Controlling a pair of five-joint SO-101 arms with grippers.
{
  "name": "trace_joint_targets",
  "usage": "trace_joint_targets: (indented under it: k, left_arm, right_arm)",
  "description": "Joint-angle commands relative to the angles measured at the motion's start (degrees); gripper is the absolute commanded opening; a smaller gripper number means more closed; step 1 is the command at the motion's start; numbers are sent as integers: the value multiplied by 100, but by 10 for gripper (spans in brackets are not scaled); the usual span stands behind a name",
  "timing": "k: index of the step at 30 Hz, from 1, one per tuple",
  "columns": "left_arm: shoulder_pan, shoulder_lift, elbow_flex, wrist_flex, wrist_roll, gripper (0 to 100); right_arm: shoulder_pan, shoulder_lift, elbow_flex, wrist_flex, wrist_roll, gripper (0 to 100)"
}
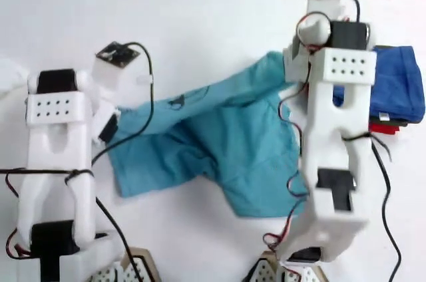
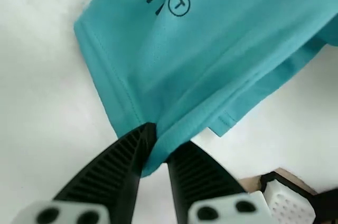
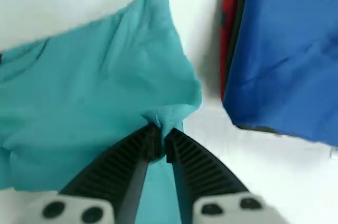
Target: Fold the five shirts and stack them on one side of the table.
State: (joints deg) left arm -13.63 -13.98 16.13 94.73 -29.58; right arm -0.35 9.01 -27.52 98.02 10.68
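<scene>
A teal shirt (image 1: pixel 219 142) with dark print lies partly folded across the middle of the white table (image 1: pixel 200 22). My left gripper (image 2: pixel 157 147) is shut on the teal shirt (image 2: pixel 211 49) at its left corner hem. My right gripper (image 3: pixel 158 139) is shut on a bunched edge of the teal shirt (image 3: pixel 95 108) at its right side. In the high view the left arm (image 1: pixel 56 136) stands at the shirt's left end and the right arm (image 1: pixel 333 116) over its right end. A folded blue shirt (image 1: pixel 399 86) tops a stack at the right table edge.
Under the blue shirt (image 3: pixel 285 55) lie a dark layer and a red shirt (image 3: pixel 229 28), close beside my right gripper. Cables trail from both arms over the cloth. Bare white table stretches along the far side and in front of the shirt.
</scene>
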Motion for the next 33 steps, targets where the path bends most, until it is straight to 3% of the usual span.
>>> trace_joint_targets:
  k: [1, 6, 10, 18, 26, 33]
  left_arm:
    - [132, -237, 295, -97, 26, 26]
    - [149, -237, 699, -220, 26, 26]
    - [158, -246, 787, -167, 26, 26]
    - [167, -229, 1024, -53, -97, 26]
    - [246, -202, 2352, -1442, -352, 26]
    - [413, -229, 2905, -1565, -589, 27]
  right_arm:
    - [57, -1095, 1503, -514, 185, 19]
    - [57, -2273, 3587, -1385, 457, 19]
    - [57, -3178, 4536, -1446, 782, 19]
    - [189, -4057, 5442, -1437, 967, 19]
    - [602, -3943, 5960, -1613, 1442, 19]
    - [611, -3749, 6576, -1780, 1451, 19]
